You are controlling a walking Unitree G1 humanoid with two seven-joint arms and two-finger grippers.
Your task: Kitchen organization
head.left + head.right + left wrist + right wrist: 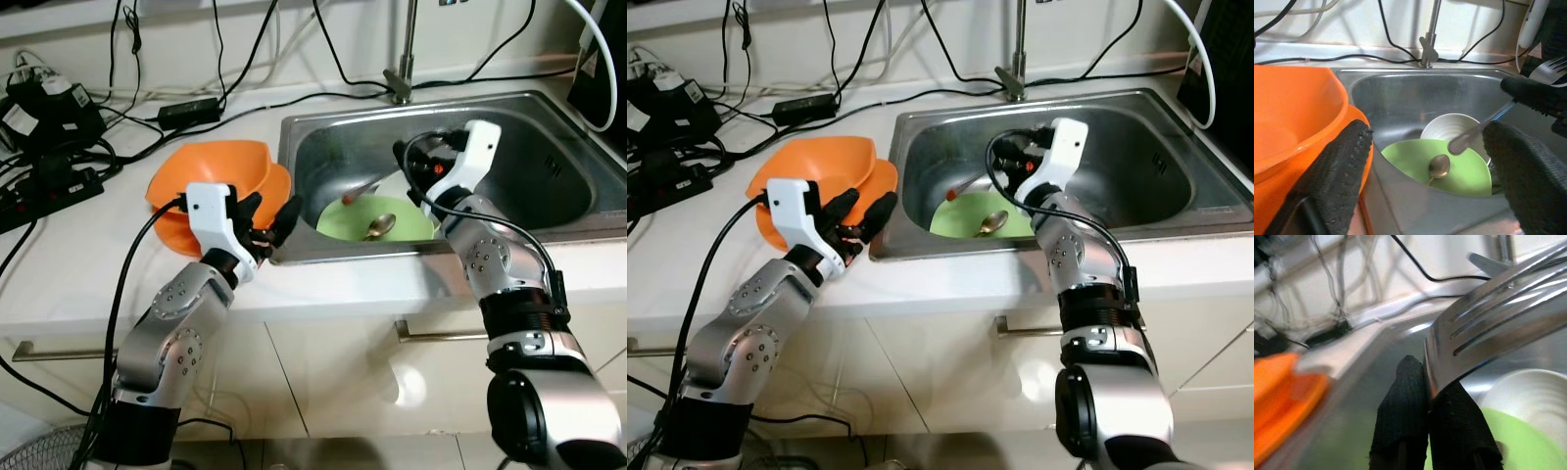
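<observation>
Currently listed: right gripper (1432, 396), over the sink (549, 191), fingers pinched tight on a fork (1508, 313) by the neck just under the tines. Fork, steel; in the right wrist view the tines fan out above the fingertips, and in the left wrist view the long axis runs away from the grip so that the handle (1474, 134) slants down toward the white bowl (1449, 125), handle end hanging just above its rim; the head view shows a red-tipped handle end (349, 198). Below the right gripper: green plate (343, 220) lying flat in the basin, spoon (380, 226) on it, handle of the spoon toward the front wall. Left gripper (265, 220), fingers spread wide and holding nothing, poised over the counter at the sink's front corner; just beside it, two stacked orange bowls (211, 171). Handling note, as judgement: the grip is short and near the head, so the long handle may swing; lift straight up until the handle clears bowl and plate before carrying it across the rim, wrist level, no fast turns. Where it goes cannot be told.
</observation>
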